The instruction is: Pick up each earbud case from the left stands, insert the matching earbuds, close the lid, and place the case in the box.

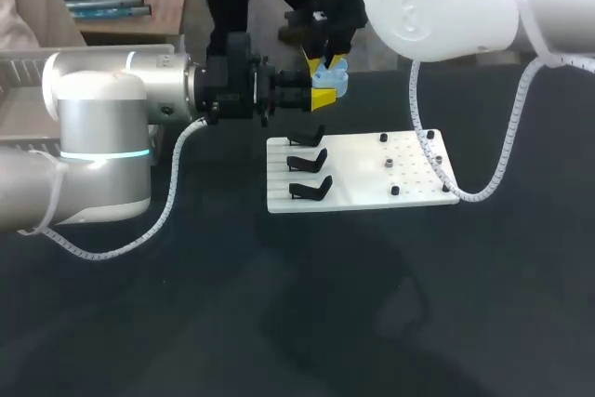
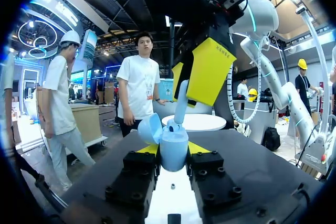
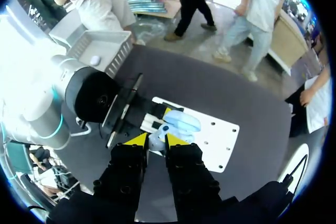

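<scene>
Light-blue plastic earbud case point(image 2: 172, 141), lid open, clamped in left fingers point(image 2: 147, 149) above the dark counter point(image 1: 279, 313), behind the white peg board point(image 1: 358, 183). Pale earbud point(image 2: 181, 99) (stem down) pinched in right fingers point(image 3: 138, 139) at its opening.

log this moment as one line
left claw shut on earbud case, lid open | right claw shut on earbud at case mouth | three stands bare

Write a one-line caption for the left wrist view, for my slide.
Left gripper grips the open blue earbud case; right gripper holds an earbud at its opening.
</scene>
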Controlling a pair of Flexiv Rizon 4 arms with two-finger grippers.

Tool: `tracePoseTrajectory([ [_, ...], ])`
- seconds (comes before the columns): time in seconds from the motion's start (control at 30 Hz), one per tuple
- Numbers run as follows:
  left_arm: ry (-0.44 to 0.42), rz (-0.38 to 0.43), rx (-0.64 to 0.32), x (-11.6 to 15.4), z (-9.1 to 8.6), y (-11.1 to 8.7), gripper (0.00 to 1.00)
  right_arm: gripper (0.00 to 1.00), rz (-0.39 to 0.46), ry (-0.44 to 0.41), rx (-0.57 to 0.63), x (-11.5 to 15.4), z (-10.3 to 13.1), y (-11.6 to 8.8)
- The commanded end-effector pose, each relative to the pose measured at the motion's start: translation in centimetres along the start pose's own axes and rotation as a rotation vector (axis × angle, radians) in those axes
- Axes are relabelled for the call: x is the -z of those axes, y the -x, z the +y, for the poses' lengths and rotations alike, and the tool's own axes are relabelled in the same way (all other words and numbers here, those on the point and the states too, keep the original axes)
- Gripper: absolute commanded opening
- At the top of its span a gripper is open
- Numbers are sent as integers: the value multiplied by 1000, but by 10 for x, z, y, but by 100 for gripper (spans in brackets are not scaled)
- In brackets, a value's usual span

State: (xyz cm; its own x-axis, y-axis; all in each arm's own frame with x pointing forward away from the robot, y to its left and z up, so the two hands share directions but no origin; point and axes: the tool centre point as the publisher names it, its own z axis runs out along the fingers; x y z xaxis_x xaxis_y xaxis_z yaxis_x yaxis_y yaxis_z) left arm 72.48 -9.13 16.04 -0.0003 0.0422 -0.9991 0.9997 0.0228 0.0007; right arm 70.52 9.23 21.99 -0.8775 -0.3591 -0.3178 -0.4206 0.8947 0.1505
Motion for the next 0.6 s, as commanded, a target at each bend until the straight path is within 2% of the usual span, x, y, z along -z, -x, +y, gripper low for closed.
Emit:
tracePoseTrajectory([
  [0.03,1,-2,-1,0,0,0,0,0,-3,-1,-1,0,0,-1],
  [0.6,1,-2,-1,0,0,0,0,0,-35,4,2,-4,-5,-4],
])
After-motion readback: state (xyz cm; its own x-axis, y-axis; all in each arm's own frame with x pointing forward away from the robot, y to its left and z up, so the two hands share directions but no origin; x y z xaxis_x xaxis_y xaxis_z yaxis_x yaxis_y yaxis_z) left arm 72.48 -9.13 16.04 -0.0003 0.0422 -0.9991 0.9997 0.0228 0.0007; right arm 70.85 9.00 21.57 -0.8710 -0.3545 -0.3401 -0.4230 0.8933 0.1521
